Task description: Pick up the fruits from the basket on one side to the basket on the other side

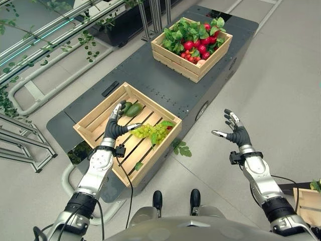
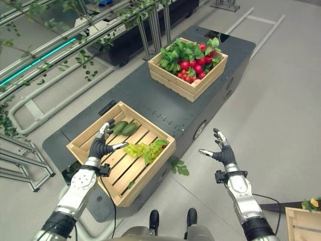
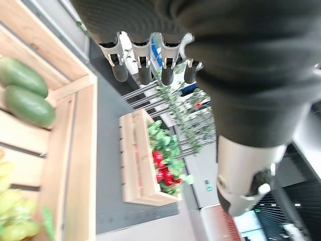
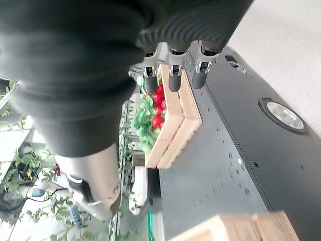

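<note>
Fruits sit in two wooden crates on a long dark platform. In the left eye view, the near crate (image 1: 103, 111) holds two green avocados (image 1: 130, 108) at its far end and a bunch of green grapes (image 1: 151, 131) near its middle. The left hand (image 1: 116, 125) hovers high above this crate, fingers straight and spread, holding nothing, well above the grapes. The far crate (image 1: 173, 63) is piled with red fruits and green leaves (image 1: 194, 38). The right hand (image 1: 234, 129) is raised over the grey floor (image 1: 281, 95), well apart from both crates, fingers spread and empty.

In the left wrist view, the straight fingers (image 3: 144, 70) point past the avocados (image 3: 24, 97) toward the far crate (image 3: 134, 165).

In the right wrist view, the relaxed fingers (image 4: 173, 75) hang above the platform (image 4: 235, 150), with the far crate (image 4: 178, 120) beyond.
</note>
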Tool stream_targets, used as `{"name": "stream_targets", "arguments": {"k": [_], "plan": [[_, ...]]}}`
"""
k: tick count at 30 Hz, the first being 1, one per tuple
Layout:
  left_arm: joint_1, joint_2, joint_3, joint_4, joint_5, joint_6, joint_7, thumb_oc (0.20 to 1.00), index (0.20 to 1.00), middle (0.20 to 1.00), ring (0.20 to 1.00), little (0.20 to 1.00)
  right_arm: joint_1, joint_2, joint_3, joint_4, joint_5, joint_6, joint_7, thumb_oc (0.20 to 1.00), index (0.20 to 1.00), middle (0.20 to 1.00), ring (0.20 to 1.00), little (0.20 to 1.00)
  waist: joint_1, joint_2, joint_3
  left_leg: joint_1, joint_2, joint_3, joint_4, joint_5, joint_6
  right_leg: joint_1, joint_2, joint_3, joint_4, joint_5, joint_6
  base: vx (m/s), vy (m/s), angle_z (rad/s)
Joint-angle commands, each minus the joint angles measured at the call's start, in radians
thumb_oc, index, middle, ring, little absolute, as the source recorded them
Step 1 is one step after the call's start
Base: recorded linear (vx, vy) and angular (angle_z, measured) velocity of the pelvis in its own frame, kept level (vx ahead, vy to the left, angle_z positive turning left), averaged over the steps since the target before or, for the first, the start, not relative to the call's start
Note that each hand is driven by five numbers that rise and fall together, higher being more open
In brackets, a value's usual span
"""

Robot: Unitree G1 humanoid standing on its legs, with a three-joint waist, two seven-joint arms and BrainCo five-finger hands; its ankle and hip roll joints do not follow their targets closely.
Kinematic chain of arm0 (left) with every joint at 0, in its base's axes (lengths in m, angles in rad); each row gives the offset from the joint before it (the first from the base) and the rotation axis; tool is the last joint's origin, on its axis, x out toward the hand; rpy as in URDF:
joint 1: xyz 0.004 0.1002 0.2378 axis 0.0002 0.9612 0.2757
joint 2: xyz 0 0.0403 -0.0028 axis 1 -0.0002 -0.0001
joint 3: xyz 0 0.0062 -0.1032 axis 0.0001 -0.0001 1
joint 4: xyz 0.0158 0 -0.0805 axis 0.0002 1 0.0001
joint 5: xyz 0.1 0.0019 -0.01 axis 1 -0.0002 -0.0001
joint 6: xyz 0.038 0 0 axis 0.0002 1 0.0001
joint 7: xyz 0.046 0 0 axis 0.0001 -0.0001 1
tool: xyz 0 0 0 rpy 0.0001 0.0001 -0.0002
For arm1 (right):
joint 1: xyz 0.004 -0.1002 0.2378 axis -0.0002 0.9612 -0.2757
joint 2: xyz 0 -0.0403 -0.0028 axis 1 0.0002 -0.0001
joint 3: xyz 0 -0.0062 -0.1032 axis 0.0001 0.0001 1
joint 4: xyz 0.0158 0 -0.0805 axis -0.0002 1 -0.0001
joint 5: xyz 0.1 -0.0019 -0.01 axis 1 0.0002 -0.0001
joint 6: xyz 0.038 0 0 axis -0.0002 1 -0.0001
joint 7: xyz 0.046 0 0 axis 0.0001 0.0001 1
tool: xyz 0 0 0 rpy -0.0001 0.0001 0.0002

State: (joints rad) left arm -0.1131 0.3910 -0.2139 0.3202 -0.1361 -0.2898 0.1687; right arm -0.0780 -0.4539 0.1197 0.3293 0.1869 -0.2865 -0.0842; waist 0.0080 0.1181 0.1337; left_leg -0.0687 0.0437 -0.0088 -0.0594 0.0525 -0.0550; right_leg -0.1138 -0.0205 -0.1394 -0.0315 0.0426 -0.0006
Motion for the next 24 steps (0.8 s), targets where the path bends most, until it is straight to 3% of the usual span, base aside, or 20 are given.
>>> {"name": "stream_targets", "arguments": {"k": [1,7,15,16,24], "plan": [[-0.167,0.037,0.035,0.070,-0.020,-0.026,0.057,1.000,1.000,1.000,1.000,1.000,-0.132,-0.021,0.048,-0.039,0.007,-0.034,-0.024,1.000,1.000,1.000,1.000,1.000,-0.018,-0.075,0.070,-0.026,0.007,-0.015,0.016,-0.016,-0.021,-0.034,-0.094,0.021,0.017,0.039,0.128,-0.14,-0.013,-0.03],[-0.317,0.069,0.008,0.187,0.001,0.003,0.126,1.000,1.000,1.000,1.000,1.000,-0.227,-0.021,0.085,-0.019,0.019,-0.033,-0.056,1.000,1.000,1.000,1.000,1.000,-0.037,-0.062,0.120,-0.080,0.008,0.002,0.020,0.000,-0.025,-0.104,-0.094,0.036,0.031,0.058,0.127,-0.09,0.001,-0.03],[-0.428,0.254,0.009,0.280,0.101,0.044,0.133,1.000,1.000,1.000,1.000,1.000,-0.279,-0.038,0.108,-0.060,0.027,-0.049,-0.045,1.000,1.000,1.000,1.000,1.000,-0.058,-0.044,0.190,-0.152,0.016,0.051,0.066,-0.009,-0.029,-0.193,-0.089,0.095,0.039,0.086,0.136,-0.06,0.031,-0.28],[-0.483,0.309,-0.018,0.361,0.148,0.053,0.127,1.000,1.000,1.000,1.000,1.000,-0.288,-0.035,0.112,-0.069,0.037,-0.057,-0.043,1.000,1.000,1.000,1.000,1.000,-0.065,-0.044,0.209,-0.172,0.019,0.068,0.079,-0.012,-0.032,-0.213,-0.088,0.109,0.037,0.097,0.140,-0.03,0.003,-0.17],[-0.589,0.439,-0.109,0.461,0.283,0.074,0.109,1.000,1.000,1.000,1.000,1.000,-0.298,-0.038,0.116,-0.078,0.047,-0.086,-0.046,1.000,1.000,1.000,1.000,1.000,-0.084,-0.042,0.270,-0.236,0.015,0.095,0.136,-0.030,-0.033,-0.278,-0.091,0.144,0.038,0.119,0.145,-0.04,0.018,-0.16]]}}
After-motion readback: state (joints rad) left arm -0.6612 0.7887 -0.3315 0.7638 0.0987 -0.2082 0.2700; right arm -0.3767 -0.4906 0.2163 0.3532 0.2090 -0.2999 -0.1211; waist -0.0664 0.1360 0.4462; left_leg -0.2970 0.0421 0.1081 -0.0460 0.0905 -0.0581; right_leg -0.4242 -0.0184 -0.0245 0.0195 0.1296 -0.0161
